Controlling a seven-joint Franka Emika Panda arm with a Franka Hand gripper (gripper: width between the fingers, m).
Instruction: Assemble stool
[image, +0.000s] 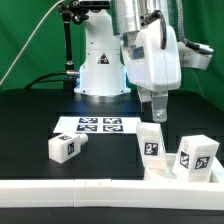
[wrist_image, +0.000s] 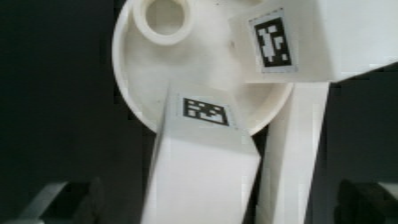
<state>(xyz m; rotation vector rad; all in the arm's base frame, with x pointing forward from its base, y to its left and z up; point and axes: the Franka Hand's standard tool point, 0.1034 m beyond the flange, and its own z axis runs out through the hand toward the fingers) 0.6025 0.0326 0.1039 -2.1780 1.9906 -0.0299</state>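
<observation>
White plastic stool leg (image: 150, 141) upright just beneath the gripper (image: 156, 114), its jaws spread wide.

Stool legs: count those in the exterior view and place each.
3. The first leg lies on its side at the exterior view's left, near the marker board; a second leg and a third leg stand upright at its right, by the rail. None seems hidden.

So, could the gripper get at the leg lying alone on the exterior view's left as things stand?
Probably yes. That leg lies apart on the bare table with nothing over it, and the gripper hangs open above the other parts.
</observation>
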